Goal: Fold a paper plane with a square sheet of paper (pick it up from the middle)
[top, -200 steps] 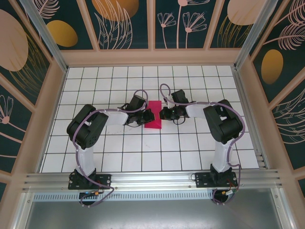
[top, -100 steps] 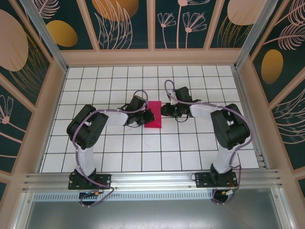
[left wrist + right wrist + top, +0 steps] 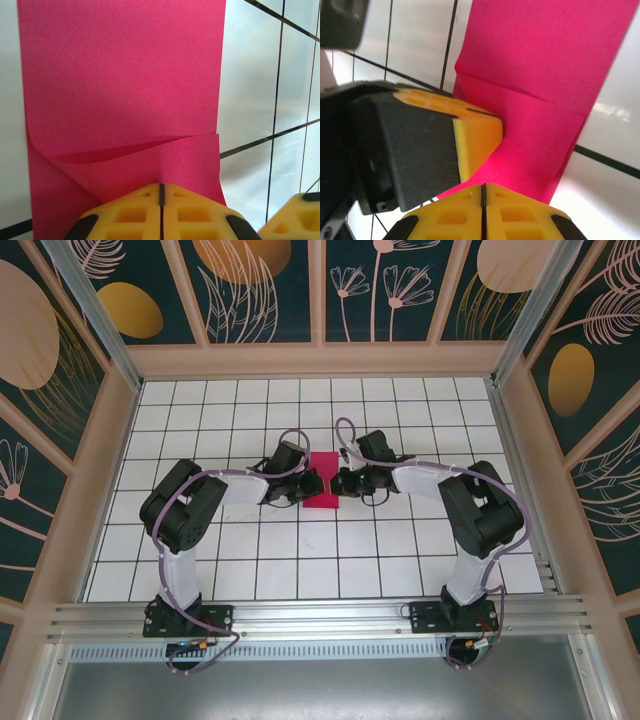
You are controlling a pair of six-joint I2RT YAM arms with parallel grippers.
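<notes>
Paper (image 3: 322, 476) lay between left gripper (image 3: 161, 186) and right gripper (image 3: 483, 186) (both closed, at opposite edges), its long axis front to back.

The folded pink square sheet of paper (image 3: 323, 496) lies mid-way on the white tiled table (image 3: 300, 560). The left gripper (image 3: 309, 484) touches its left side, the right gripper (image 3: 337, 483) hovers above its right side.

Your square sheet of paper (image 3: 125, 75) shows solid magenta-pink against a white tabletop (image 3: 300, 560) ruled in a black grid. You see yellow pads on black housings at the left hand (image 3: 161, 192) and right hand (image 3: 483, 192). Dark teal wall panels (image 3: 400, 290) carry peach flower outlines and orange ovals.
</notes>
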